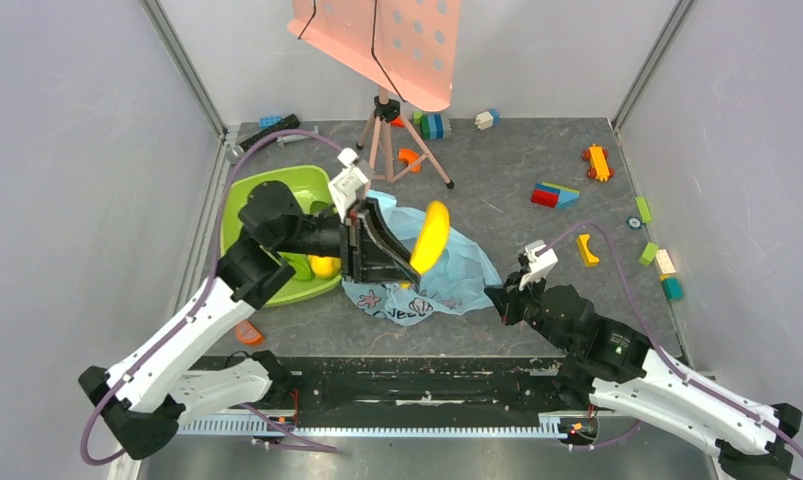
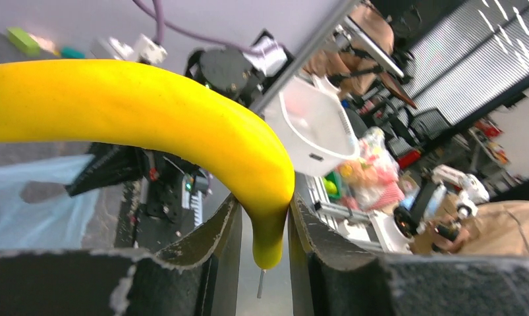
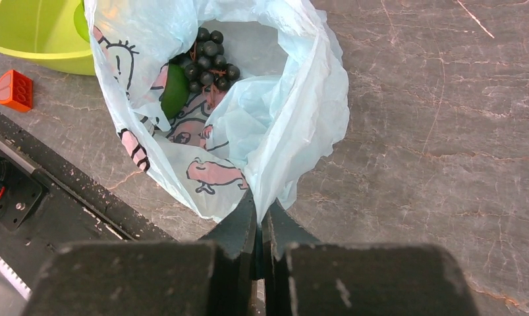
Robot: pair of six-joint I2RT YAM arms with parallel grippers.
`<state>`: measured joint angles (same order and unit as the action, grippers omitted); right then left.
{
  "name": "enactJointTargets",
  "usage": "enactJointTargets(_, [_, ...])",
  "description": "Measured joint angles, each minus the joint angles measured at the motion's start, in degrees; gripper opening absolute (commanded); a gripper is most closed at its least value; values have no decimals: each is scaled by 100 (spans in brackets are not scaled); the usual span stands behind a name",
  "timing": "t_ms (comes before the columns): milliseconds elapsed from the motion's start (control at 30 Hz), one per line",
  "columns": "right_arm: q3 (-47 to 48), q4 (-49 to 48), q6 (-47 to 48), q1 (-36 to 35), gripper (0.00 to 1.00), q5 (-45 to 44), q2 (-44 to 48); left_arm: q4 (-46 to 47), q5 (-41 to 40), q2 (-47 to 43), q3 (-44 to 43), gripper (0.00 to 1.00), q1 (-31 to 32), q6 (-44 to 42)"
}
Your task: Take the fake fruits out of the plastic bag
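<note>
1. Grey marbled surface (image 1: 497,170), closed in by pale walls, carries a plastic bag (image 1: 462,268), a lime-green tub (image 1: 249,198) and scattered toy bricks (image 1: 555,195) off to the right.
2. The plastic bag lies crumpled near the middle, just right of the tub. Its mouth gapes open in the right wrist view.
3. The left gripper (image 2: 265,240) has its jaws part-way apart and clamped on the narrow tip of a yellow banana (image 1: 433,235). The fruit is lifted in the air, and in the top view it stands over the bag.
4. The right gripper (image 3: 260,227) is pinched tight together on a fold of the bag's near rim, raised above the surface.
5. Inside the bag sit a green fruit (image 3: 174,91) and a bunch of dark grapes (image 3: 209,56), touching each other.
6. In the tub a yellow round fruit (image 1: 324,266) shows beside something green, both partly hidden by the left arm.
7. An orange brick (image 3: 13,89) lies on the surface just beside the tub's near wall.
</note>
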<state>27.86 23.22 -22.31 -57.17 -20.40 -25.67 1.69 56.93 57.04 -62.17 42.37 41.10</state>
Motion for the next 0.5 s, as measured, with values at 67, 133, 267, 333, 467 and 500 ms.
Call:
enactJointTargets(67, [2, 4, -15, 0, 0, -20, 22, -179, -140, -48, -275, 19, -151, -11])
enactJointTargets(133, [7, 9, -20, 0, 0, -37, 42, -590, -442, -155, -507, 18, -409, -52])
enactJointTargets(267, [11, 39, -17, 0, 0, -74, 70, -1534, -1200, -417, -658, 18, -970, -282])
enactJointTargets(333, [11, 61, -15, 0, 0, -94, 66, -2063, -1648, -522, -658, 18, -1257, -424])
enactJointTargets(467, [22, 87, -9, 0, 0, -111, 9, -2959, -2529, -654, -632, 19, -1790, -658])
enactJointTargets(500, [22, 87, -7, 0, 0, -109, -7, -3104, -2719, -686, -597, 19, -1899, -697])
